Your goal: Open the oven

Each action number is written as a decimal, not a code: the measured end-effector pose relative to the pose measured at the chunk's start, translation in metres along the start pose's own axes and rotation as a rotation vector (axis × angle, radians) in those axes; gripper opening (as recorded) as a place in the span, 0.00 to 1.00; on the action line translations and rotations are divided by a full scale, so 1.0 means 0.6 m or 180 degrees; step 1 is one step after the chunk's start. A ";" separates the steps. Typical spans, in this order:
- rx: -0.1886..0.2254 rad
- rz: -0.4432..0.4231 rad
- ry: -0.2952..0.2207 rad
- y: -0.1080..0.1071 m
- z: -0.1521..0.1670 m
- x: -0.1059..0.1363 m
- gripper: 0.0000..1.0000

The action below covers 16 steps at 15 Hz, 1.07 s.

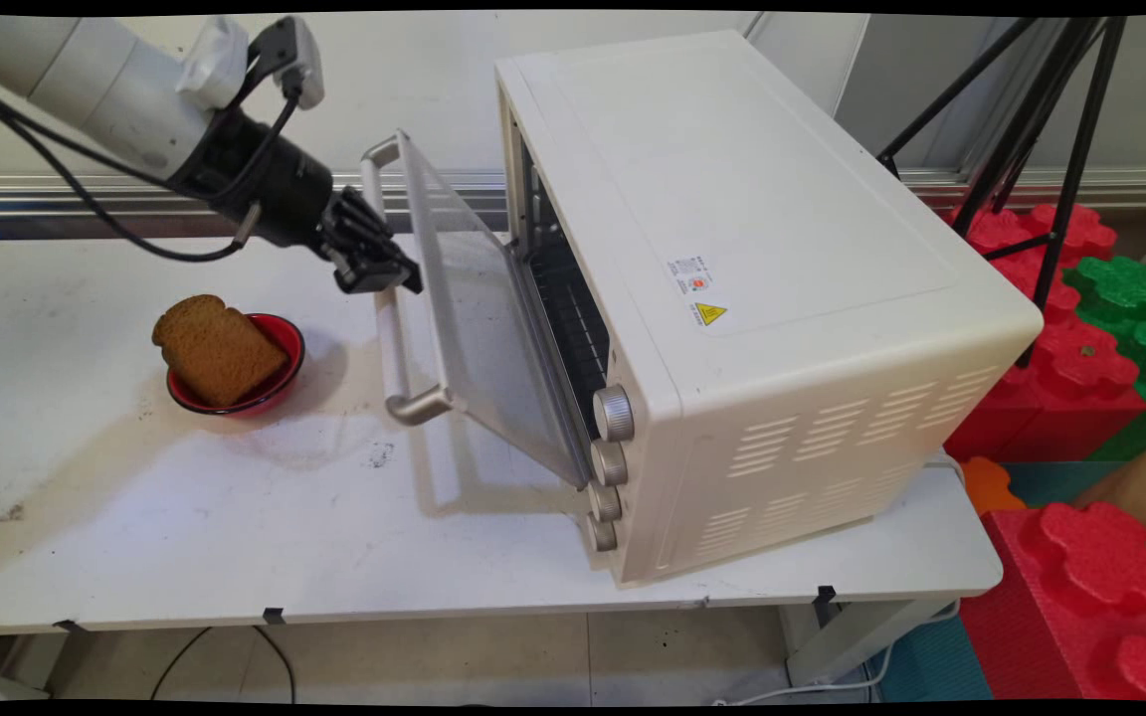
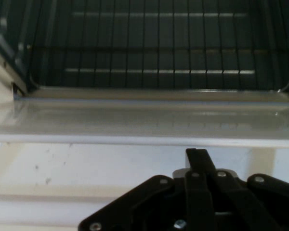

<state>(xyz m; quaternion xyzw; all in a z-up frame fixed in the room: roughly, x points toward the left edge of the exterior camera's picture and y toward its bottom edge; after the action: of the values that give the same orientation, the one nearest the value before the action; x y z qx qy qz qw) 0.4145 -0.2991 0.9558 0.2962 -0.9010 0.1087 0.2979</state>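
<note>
Here the gripper [image 1: 381, 270] is at the handle [image 1: 392, 328] of the oven door [image 1: 478, 308], which hangs half open on the toaster oven [image 1: 732, 298]. The fingers [image 2: 198, 161] look clenched together, pressed on the handle. A bread slice [image 1: 218, 350] leans in a red bowl [image 1: 286, 338] on the table [image 1: 185, 517], just left below the fingers.

1. A white table [image 1: 185, 537] with dark scuff marks carries everything.
2. A red bowl [image 1: 280, 383] holds a brown slice of bread [image 1: 218, 350] leaning on its rim.
3. Red and green foam blocks [image 1: 1080, 368] are stacked right of the table.
4. A black tripod [image 1: 1050, 149] stands among the blocks.
</note>
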 end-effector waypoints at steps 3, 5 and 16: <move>0.0026 -0.0014 -0.0064 -0.004 0.006 -0.027 0.00; 0.0044 -0.0022 -0.0110 -0.008 0.011 -0.047 0.00; 0.0097 -0.0018 -0.0306 -0.018 0.036 -0.123 0.00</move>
<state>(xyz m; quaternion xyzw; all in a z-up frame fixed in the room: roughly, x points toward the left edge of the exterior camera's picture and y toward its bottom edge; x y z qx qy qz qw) 0.4585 -0.2810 0.8944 0.3081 -0.9116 0.1072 0.2501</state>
